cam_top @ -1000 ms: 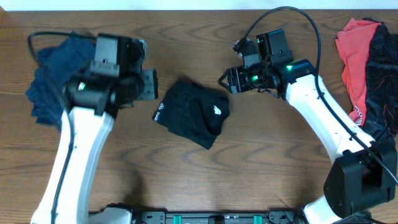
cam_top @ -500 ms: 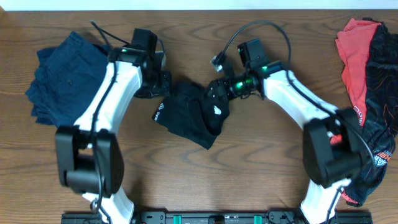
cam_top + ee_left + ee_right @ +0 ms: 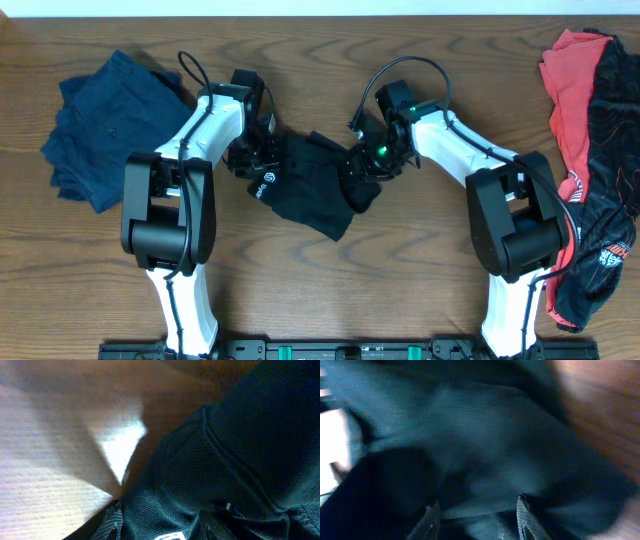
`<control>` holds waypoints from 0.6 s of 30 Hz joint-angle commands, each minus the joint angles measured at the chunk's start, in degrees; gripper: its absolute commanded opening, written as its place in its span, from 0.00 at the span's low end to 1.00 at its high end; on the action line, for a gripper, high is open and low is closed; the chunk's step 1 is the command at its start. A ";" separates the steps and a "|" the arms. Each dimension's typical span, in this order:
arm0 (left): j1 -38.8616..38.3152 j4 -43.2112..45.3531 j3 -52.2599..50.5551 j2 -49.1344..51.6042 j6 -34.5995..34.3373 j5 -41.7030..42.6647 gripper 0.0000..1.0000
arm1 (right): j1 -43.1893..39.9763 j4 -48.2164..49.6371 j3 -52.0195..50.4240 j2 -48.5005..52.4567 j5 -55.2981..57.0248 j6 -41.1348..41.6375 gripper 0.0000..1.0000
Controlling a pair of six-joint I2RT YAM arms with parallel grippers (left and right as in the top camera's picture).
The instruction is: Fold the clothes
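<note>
Item: black shirt (image 3: 312,190), a bunched, partly folded bundle; we noted a small white logo (image 3: 268,187) near its left end.
Location: middle of the surface (image 3: 400,270), slightly towards the far edge.
Long axis: it ran roughly left to right, from one gripper to the other, with one corner trailing towards the near edge.
Left gripper (image 3: 262,160): at the shirt's left end and touching the cloth. The jaws stood partly apart with fabric between them; we could not tell whether it was pinched.
Right gripper (image 3: 365,163): at the shirt's right end, with the same half-closed stance. Cloth lay between its fingers (image 3: 524,517); we could not confirm a grip.
Nearer arm: neither; each was at its own end, so we judged the coming move a two-arm one.
Overhead view: it gave the layout and both ends of the shirt, but hid the jaws under the wrists.
Wrist views: they showed mesh fabric right up against the fingers. The right was blurred, and neither showed the shirt's outline.
Other clothes: navy garment (image 3: 95,125) folded at far left; red garment (image 3: 565,85) and black garment with red print (image 3: 605,170) heaped at far right. All were well apart from the shirt.
</note>
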 commanded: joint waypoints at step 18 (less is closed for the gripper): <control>-1.07 -15.23 -0.57 -10.84 -0.28 3.80 0.44 | -8.50 -3.08 4.59 -4.81 23.67 2.80 0.53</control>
